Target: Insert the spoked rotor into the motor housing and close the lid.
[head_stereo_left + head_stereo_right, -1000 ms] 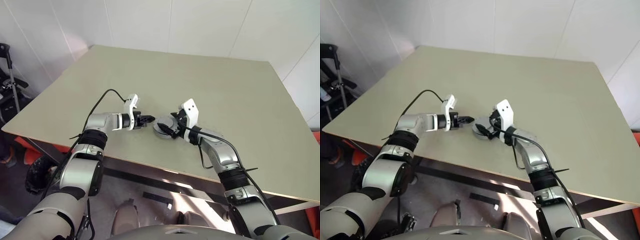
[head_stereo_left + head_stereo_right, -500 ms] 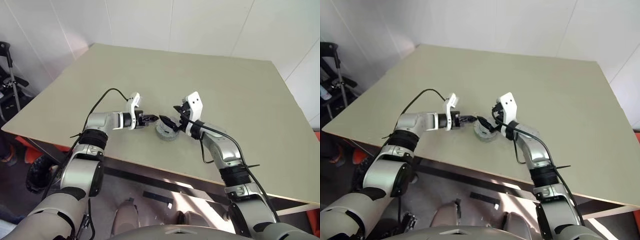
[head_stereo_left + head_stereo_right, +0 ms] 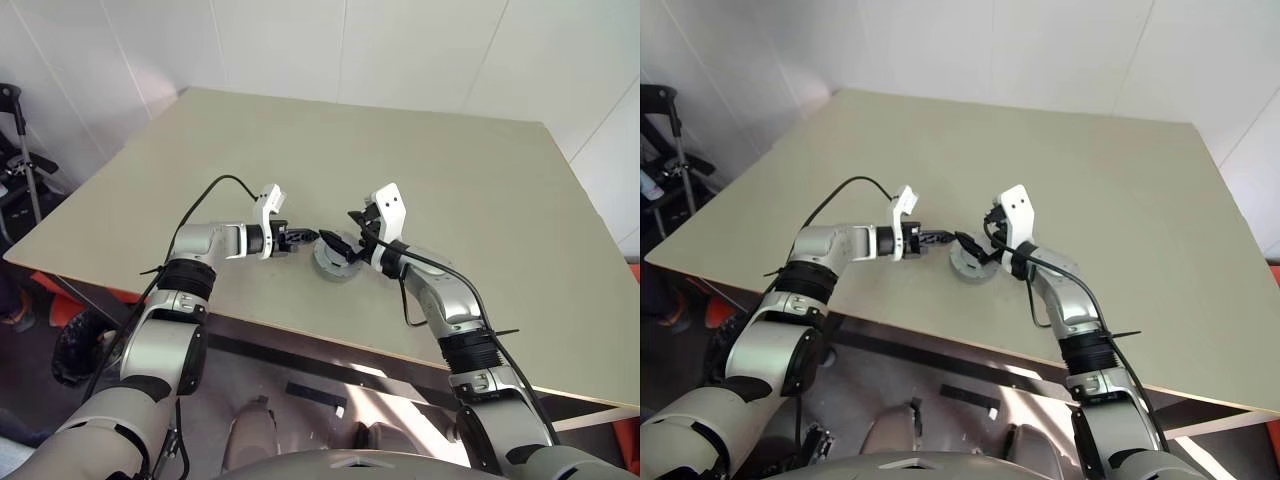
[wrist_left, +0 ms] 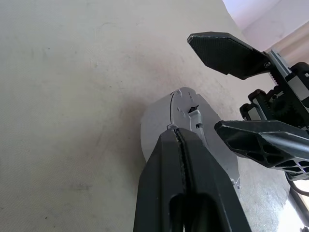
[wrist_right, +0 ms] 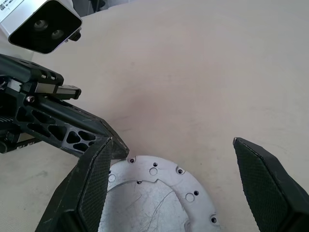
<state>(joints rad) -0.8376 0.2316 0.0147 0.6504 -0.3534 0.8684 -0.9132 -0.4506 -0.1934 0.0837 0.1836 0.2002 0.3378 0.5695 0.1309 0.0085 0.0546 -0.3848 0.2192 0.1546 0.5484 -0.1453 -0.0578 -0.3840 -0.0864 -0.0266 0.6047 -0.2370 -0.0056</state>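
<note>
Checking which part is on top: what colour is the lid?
Silvery-grey lid, best in the right wrist view.

left claw (image 4: 181, 145) closed, right claw (image 5: 176, 186) spread

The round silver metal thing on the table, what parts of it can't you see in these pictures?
- Round silver metal motor assembly, head views: too small to tell whether the lid sits flush.
- Its inside, rotor and windings: covered by the silvery top face.
- Right wrist view: its near part is cut off by the picture's edge and the open right gripper.
- Left wrist view: the shut left gripper hides its middle.
</note>
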